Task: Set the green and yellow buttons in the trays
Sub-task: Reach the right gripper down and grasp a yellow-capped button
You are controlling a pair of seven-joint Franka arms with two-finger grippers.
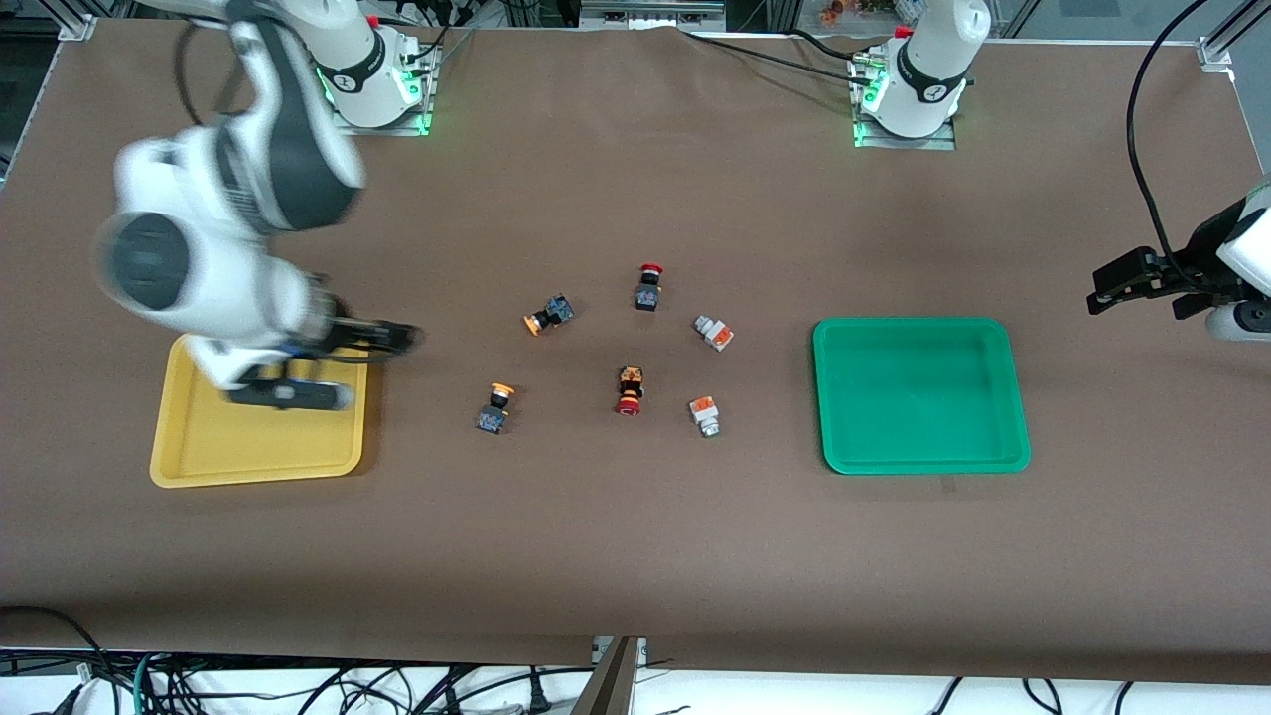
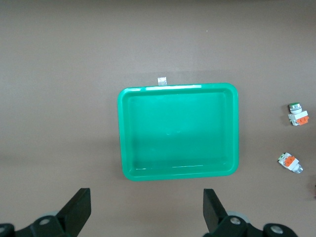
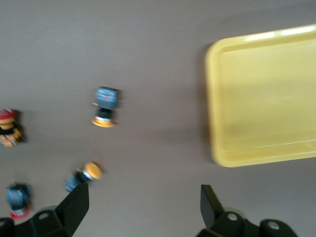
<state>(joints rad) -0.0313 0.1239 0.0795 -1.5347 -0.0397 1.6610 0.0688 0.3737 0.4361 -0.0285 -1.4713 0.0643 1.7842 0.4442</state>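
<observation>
Two yellow-capped dark buttons lie mid-table (image 1: pixel 548 315) (image 1: pixel 494 408); both also show in the right wrist view (image 3: pixel 104 108) (image 3: pixel 84 177). Two white-grey buttons with orange patches (image 1: pixel 713 333) (image 1: pixel 704 415) lie nearer the green tray (image 1: pixel 824 397) and show in the left wrist view (image 2: pixel 297 114) (image 2: pixel 290 162). The yellow tray (image 1: pixel 258 447) is empty, as is the green tray (image 2: pixel 121 133). My right gripper (image 1: pixel 367 362) (image 3: pixel 143 210) is open and empty over the yellow tray's edge (image 3: pixel 212 98) that faces the buttons. My left gripper (image 1: pixel 1107 290) (image 2: pixel 147 212) is open and empty, above the table at the left arm's end.
Two red-capped switches lie among the buttons, one with a dark body (image 1: pixel 648 286), one with an orange body (image 1: pixel 629 390); both show in the right wrist view (image 3: pixel 19 200) (image 3: pixel 9 128). A black cable (image 1: pixel 1142 179) hangs by the left arm.
</observation>
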